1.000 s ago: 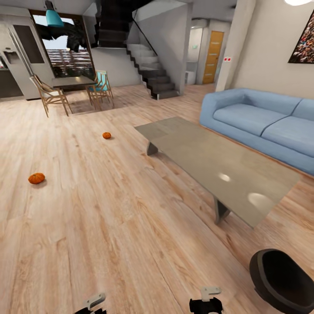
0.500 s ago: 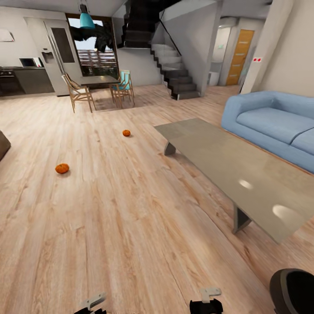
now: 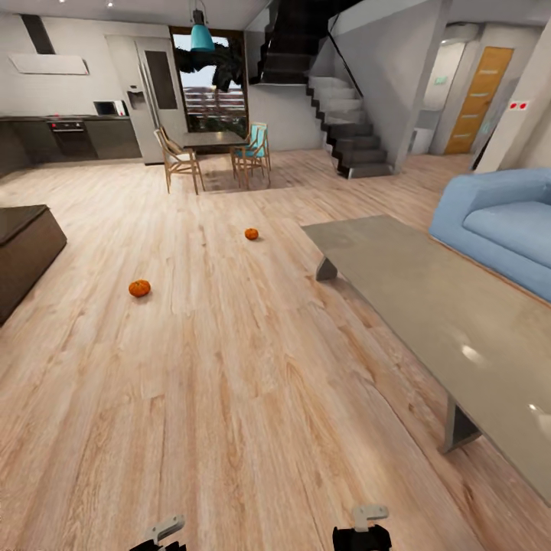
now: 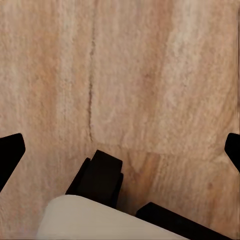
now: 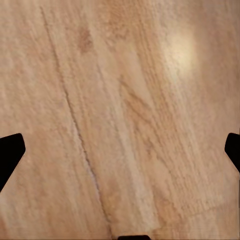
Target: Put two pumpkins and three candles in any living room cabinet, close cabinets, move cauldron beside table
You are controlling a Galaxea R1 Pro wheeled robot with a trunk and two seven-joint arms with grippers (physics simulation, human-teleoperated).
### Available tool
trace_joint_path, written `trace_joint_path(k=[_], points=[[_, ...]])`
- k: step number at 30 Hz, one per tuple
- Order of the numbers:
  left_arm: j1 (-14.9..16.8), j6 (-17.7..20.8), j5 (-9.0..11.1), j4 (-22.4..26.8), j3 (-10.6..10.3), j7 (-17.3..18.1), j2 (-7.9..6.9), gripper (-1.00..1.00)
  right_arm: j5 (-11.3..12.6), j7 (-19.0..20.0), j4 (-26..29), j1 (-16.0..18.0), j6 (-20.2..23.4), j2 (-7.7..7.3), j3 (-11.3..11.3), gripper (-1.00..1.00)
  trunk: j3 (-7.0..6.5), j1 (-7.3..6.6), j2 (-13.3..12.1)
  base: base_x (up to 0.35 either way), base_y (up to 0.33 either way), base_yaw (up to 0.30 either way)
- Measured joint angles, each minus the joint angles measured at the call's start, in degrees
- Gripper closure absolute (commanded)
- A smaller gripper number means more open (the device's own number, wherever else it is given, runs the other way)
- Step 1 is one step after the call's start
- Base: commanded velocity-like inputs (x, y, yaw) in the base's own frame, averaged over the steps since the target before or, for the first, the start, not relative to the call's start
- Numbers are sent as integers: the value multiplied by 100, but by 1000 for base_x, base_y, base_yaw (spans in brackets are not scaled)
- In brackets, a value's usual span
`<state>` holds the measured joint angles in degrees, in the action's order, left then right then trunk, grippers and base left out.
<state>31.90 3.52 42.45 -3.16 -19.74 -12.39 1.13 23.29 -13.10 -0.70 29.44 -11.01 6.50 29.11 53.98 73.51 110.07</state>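
Both tools spread, empty, above the plank floor [image 3: 252,398].

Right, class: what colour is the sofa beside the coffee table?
Light blue; the sofa shows best in the head view, beyond the grey table.

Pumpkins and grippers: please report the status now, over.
Left gripper and right gripper open, empty, over bare floor. Both pumpkins on floor: near one, far one. Cabinet at left. Table at right, path to pumpkins open.
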Motion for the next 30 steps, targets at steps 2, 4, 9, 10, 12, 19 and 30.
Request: trace_joint_path(k=[2,4,9,10,12,19,30], points=[[0,0,0,0,0,0,-2,-100,5,0,0,0,1,0,1,-100,10,0,0,274,-192,230],[0,0,0,0,0,0,-3,-100,8,0,-2,0,2,0,1,-100,22,0,0,274,-192,217],[0,0,0,0,-1,0,-1,-100,9,0,-13,0,9,-4,-1,-100,56,0,0,275,-192,207],[0,0,0,0,0,0,0,-100,9,0,-18,0,10,-6,-2,-100,63,0,0,275,-192,203],[0,2,0,0,-2,0,0,-100,11,2,-28,-2,10,-7,-2,-100,77,0,0,275,-192,202],[0,11,0,0,-4,0,1,-100,-6,7,-38,-182,11,-40,5,-100,127,0,0,275,-192,200],[-8,49,0,0,-4,-1,1,-100,-8,-8,-47,-289,11,-68,7,-100,205,0,0,275,-192,198]])
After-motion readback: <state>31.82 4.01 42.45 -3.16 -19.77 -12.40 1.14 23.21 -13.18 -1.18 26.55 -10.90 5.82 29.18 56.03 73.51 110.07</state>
